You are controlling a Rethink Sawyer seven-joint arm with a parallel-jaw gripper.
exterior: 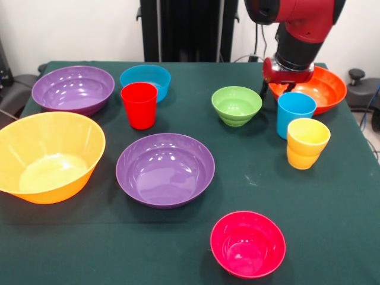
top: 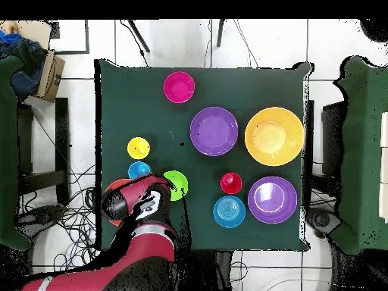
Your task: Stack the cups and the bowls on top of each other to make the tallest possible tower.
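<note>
My gripper [exterior: 276, 90] hangs open and empty over the near-left rim of the orange bowl [exterior: 323, 89], just behind the light blue cup [exterior: 295, 113]. The yellow cup [exterior: 307, 142] stands just in front of the blue cup. The red cup [exterior: 139, 105] stands in front of the blue bowl [exterior: 146, 77]. The green bowl [exterior: 237, 105] is left of the gripper. Two purple bowls [exterior: 73, 89] [exterior: 165, 169], the yellow-orange bowl [exterior: 47, 155] and the magenta-pink bowl [exterior: 247, 243] sit apart. All stand single and upright. In the overhead view the arm [top: 136, 206] hides the gripper and most of the orange bowl.
The green table [exterior: 332, 225] carries everything. The robot's black pedestal [exterior: 187, 29] stands behind its far edge. Dark chairs [top: 364, 151] stand beside the table, with cables on the floor near the robot's base.
</note>
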